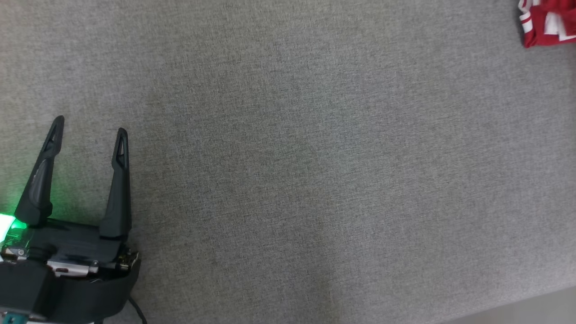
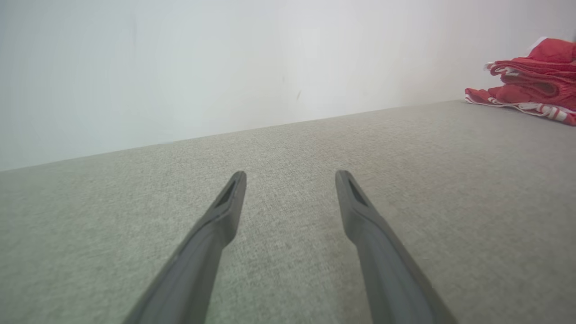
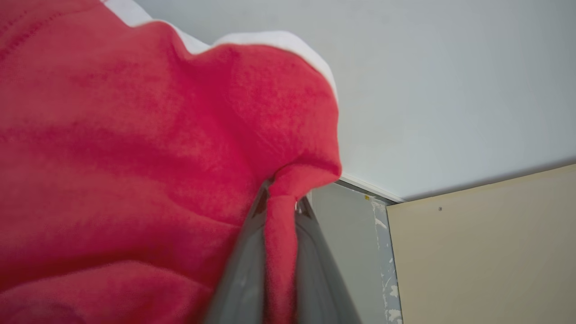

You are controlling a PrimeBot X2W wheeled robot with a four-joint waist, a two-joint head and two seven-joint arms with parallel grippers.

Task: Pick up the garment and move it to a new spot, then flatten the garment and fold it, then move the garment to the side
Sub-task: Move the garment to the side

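Where it lies bunched at the far right edge of the grey fabric surface [image 1: 315, 180], the garment [image 1: 550, 28] is recorded as soft red cloth in stacked folds, white-trimmed. One fold is pinched in the closed right pincer [image 3: 282, 199]. The left pincer [image 1: 90, 125] is spread wide, empty, well apart.

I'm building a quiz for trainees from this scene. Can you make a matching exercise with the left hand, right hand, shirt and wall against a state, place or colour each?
Things:
1. left hand
2. right hand
3. shirt
4. wall

Descriptions:
A. pale and plain
B. closed, pinching a fold of red cloth
C. open, nothing between its fingers
D. heaped at the far right of the grey surface

Pairs: 1-C, 2-B, 3-D, 4-A
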